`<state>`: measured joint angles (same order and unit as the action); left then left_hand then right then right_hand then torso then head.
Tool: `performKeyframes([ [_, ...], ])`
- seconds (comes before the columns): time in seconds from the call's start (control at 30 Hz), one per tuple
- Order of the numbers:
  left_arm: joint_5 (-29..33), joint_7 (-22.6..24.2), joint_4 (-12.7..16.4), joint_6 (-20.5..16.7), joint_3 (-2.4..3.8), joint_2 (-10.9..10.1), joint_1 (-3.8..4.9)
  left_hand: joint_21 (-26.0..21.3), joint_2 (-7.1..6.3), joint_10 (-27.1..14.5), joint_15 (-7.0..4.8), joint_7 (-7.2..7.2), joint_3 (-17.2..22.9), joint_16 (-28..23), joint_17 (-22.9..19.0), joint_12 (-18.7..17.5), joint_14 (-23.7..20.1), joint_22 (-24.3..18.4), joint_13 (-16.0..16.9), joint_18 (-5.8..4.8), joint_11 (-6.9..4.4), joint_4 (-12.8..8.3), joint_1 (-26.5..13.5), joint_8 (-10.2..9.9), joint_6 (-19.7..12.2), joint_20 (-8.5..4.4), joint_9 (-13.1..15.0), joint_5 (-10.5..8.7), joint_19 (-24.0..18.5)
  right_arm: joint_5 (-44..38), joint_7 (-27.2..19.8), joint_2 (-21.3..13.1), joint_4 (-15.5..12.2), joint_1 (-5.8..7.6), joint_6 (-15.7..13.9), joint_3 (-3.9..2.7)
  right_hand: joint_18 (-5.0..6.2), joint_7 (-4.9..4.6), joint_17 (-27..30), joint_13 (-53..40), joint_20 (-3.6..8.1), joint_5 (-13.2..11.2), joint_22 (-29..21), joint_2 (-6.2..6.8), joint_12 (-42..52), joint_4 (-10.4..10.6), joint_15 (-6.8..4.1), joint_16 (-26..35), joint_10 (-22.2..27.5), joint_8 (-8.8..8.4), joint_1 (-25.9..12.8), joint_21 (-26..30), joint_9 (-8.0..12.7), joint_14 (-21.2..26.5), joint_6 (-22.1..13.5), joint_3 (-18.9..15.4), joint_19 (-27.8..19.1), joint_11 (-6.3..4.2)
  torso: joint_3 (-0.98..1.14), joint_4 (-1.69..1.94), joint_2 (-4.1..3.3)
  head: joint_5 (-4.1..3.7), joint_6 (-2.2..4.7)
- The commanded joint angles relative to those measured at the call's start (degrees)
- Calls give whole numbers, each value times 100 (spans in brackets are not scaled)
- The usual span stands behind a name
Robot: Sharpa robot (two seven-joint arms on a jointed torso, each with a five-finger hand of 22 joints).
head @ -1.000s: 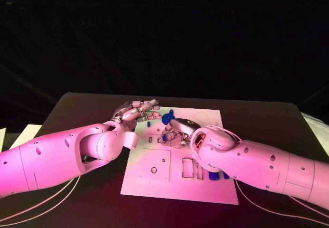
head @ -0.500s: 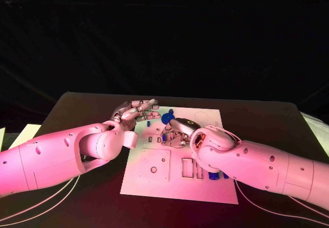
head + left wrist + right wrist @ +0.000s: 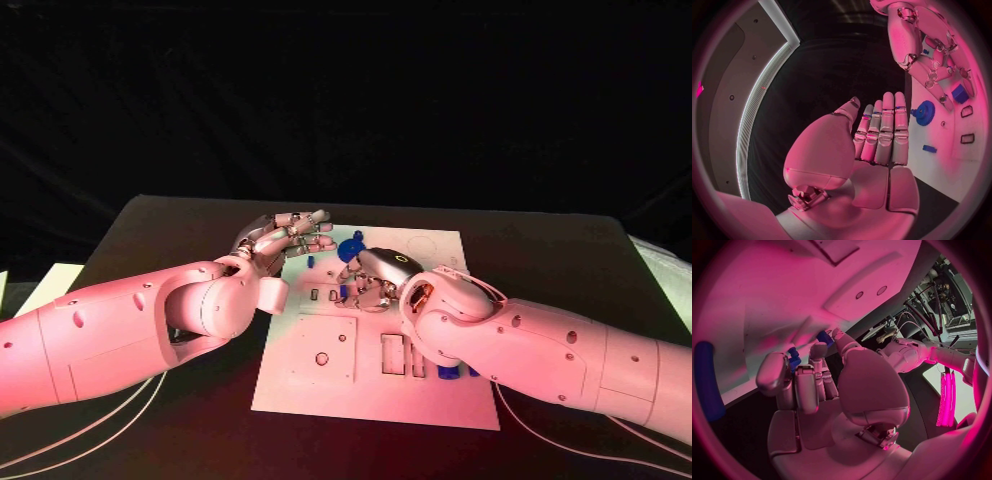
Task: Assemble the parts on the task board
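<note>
The white task board (image 3: 378, 345) lies flat in the middle of the black tabletop (image 3: 173, 225), its far half partly covered by both arms. The left hand (image 3: 284, 235) hovers over the board's far left corner with its fingers straight, side by side and holding nothing; the left wrist view shows the same flat, empty palm (image 3: 873, 145) beside a blue gear (image 3: 924, 109) that sits on the board, with a small blue piece (image 3: 929, 148) lying near it. The right hand (image 3: 374, 275) is bent down over the board's upper middle, fingers curled in against the surface. In the right wrist view its fingertips (image 3: 820, 347) close around a small blue part (image 3: 794, 358), though the piece is mostly hidden and its shape is hard to make out. A long blue part (image 3: 706, 380) runs along that view's rim, blurred and cut off. On the board's near right, a few blue pieces (image 3: 450, 371) peek out from under the right forearm, standing beside rectangular slots (image 3: 395, 352); how they sit cannot be told.
</note>
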<state>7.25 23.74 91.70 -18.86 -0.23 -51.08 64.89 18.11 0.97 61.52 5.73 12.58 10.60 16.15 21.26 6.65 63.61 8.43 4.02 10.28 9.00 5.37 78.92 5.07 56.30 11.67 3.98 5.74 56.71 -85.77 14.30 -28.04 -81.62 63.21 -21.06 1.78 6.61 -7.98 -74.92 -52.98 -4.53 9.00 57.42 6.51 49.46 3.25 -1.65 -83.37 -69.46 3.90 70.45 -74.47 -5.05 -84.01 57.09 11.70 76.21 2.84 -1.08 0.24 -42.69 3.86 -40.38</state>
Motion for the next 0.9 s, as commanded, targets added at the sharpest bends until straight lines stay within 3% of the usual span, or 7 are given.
performKeyframes([
  [0.03, 12, 44, -6, 141, 3, 13, -1, -19, -50, -15, -4, 13, 44, -30, -7, 3, 6, -6, -4, -3, 5, 2, -24, -26, -25, 5, 1, 22, -42, -103, -365, -46, -89, -33, -589, -2, -46, -3, -260, -26, 1, 27, 2, -11, 36, -6, 24, 24, 36, -10, -38, 20, 11, -340, -42, -45, -23, 14, 3, 3, -1, -4, -2],
  [0.47, -334, -223, -2, -146, 3, -24, -7, 1084, -162, 662, -444, -218, 289, 1513, 881, 373, 1456, 578, 145, 23, -326, -32, -200, 28, 100, -410, 16, 14, 1037, 165, -1862, -660, -646, 88, -732, -111, -46, -42, -359, -126, -27, 16, -10, -95, 189, 117, 56, -27, 82, -3, 9, 30, 75, -356, -166, -275, -35, 52, -3, -8, 34, 28, 5],
  [0.63, -713, -878, 31, -276, 4, -127, -5, 1753, -266, 1105, -611, -391, 283, 4328, 3525, 1004, 2042, 984, 560, 8, -519, -20, -337, 173, 290, -595, 67, -10, 1379, 629, -2102, -1308, -1087, 344, -315, -123, -34, -41, -309, -52, -35, 65, -67, -143, 115, 130, 60, 7, 173, 23, 90, 67, 79, -338, -147, -324, -72, 53, 9, -34, 94, 53, 26],
  [0.67, -982, -1271, 62, -202, 4, -212, 2, 2186, -292, 1244, -735, -514, 132, 5484, 4684, 1517, 2237, 1310, 924, 13, -664, 76, -541, 369, 484, -689, 165, -5, 1570, 694, -2129, -1554, -1235, 430, -237, -127, -32, -32, -295, -50, -35, 122, -73, -167, 118, 131, 56, 17, 186, 50, 137, 73, 73, -333, -106, -342, -78, 45, 13, -48, 107, 71, 30],
  [0.73, -1350, -1705, 93, -121, 6, -292, 21, 3315, -295, 1216, -772, -629, -30, 6295, 5544, 2268, 2345, 2619, 1495, -180, -749, 125, -671, 592, 564, -758, 298, -14, 1894, 814, -2132, -1852, -1380, 546, -190, -133, -35, -15, -338, -82, -28, 196, -54, -195, 166, 146, 44, -5, 158, 87, 179, 66, 65, -345, -49, -375, -69, 31, 33, -85, 158, 121, 1],
  [0.77, -1510, -1916, 97, -56, 6, -316, 37, 3996, -251, 736, -820, -678, -129, 6708, 5983, 3113, 2360, 3344, 2225, -305, -844, 89, -640, 786, 408, -788, 454, 14, 1927, 906, -2124, -1987, -1427, 613, -178, -135, -39, -9, -357, -107, -24, 218, -31, -209, 200, 151, 39, -16, 133, 102, 197, 55, 62, -351, -26, -384, -56, 23, 39, -87, 179, 126, -12],
  [0.9, -2281, -2971, 14, 491, 7, -340, 194, 4768, -106, 750, -806, -687, -284, 7074, 6446, 4777, 2485, 4298, 3904, -355, -800, 249, -799, 1285, 367, -808, 817, -7, 1922, 1191, -1948, -2401, -1520, 830, -265, -139, -45, 7, -373, -158, -3, 296, 8, -349, 277, 115, 16, -23, 73, 144, 389, 32, 57, -361, 39, -319, -27, -3, 76, -112, 258, 173, -24],
])
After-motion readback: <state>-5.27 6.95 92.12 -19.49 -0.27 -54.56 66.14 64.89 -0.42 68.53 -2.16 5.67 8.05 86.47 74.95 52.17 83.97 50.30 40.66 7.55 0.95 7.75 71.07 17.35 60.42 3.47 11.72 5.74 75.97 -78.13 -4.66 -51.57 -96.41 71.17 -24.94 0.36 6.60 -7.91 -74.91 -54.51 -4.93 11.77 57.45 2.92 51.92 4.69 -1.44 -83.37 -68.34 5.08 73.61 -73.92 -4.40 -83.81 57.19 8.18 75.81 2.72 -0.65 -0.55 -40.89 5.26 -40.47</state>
